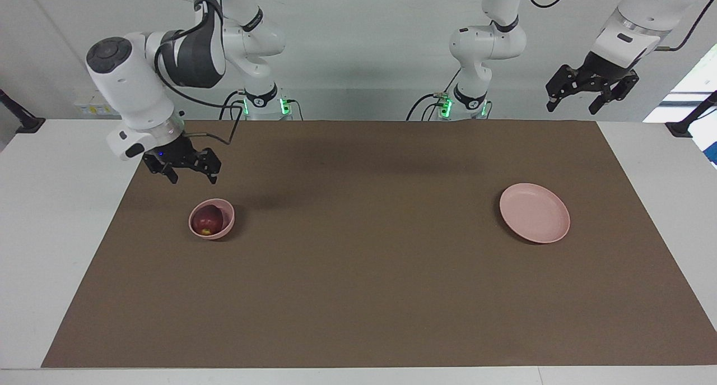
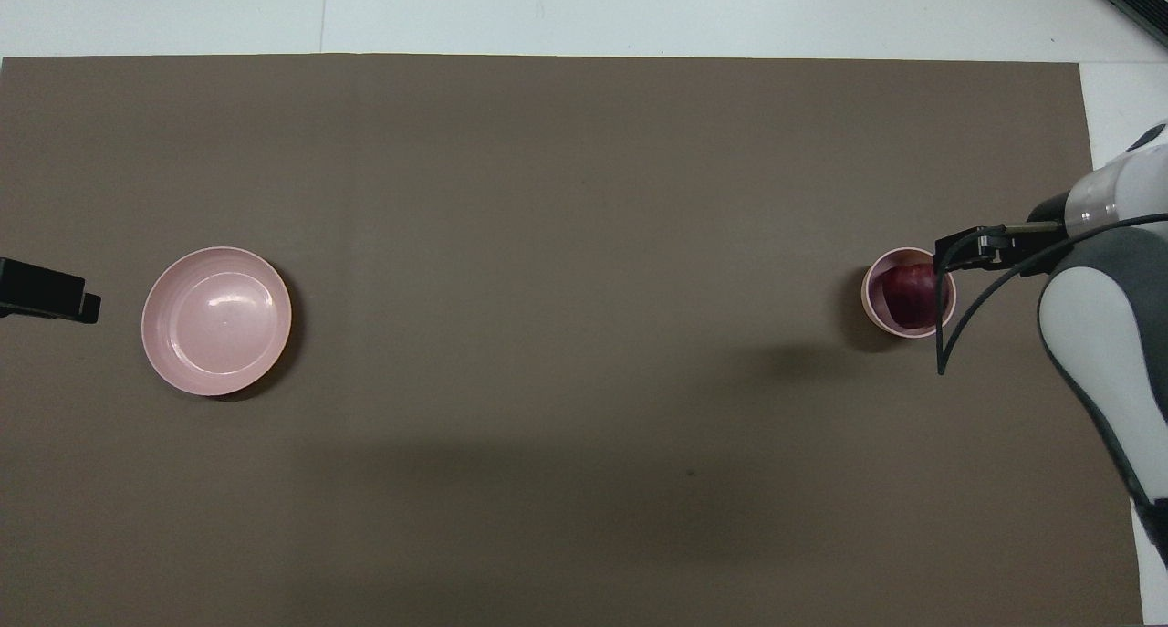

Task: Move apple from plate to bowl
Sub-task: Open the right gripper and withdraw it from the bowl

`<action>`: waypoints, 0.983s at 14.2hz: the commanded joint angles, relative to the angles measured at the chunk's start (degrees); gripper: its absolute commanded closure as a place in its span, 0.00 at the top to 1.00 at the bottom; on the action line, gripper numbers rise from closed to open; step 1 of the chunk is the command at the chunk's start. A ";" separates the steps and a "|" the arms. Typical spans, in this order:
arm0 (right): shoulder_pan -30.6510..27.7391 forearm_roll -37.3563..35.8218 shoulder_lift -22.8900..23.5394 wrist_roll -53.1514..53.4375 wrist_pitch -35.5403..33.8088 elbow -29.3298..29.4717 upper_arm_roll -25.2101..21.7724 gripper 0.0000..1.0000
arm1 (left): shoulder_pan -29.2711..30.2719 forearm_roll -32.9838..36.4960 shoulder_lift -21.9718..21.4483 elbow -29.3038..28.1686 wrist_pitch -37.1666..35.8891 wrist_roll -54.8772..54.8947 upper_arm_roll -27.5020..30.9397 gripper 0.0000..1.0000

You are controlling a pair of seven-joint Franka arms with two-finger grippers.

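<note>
Red apple (image 1: 206, 221) in bowl (image 1: 226, 223) | plate (image 1: 535, 213) bare — no writing legible

The plate (image 2: 216, 321) and bowl (image 1: 225, 225) looked like smooth pink plastic, the plate faintly glossy. The apple (image 1: 206, 221) had shiny red skin. The brown mat (image 1: 358, 273) was matt.

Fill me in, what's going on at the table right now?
The apple sits in the bowl at the right arm's end of the table. The right gripper hangs open and empty in the air over the mat next to the bowl, touching nothing. The plate lies bare at the left arm's end. The left gripper waits raised and open, up over the plate's end of the mat. The move looks done.
</note>
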 commanded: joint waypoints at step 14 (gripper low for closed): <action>-0.03 -0.60 -10.20 -0.07 -23.00 10.50 -0.95 1.00 | -0.06 0.91 0.33 1.10 -0.21 0.20 0.37 1.00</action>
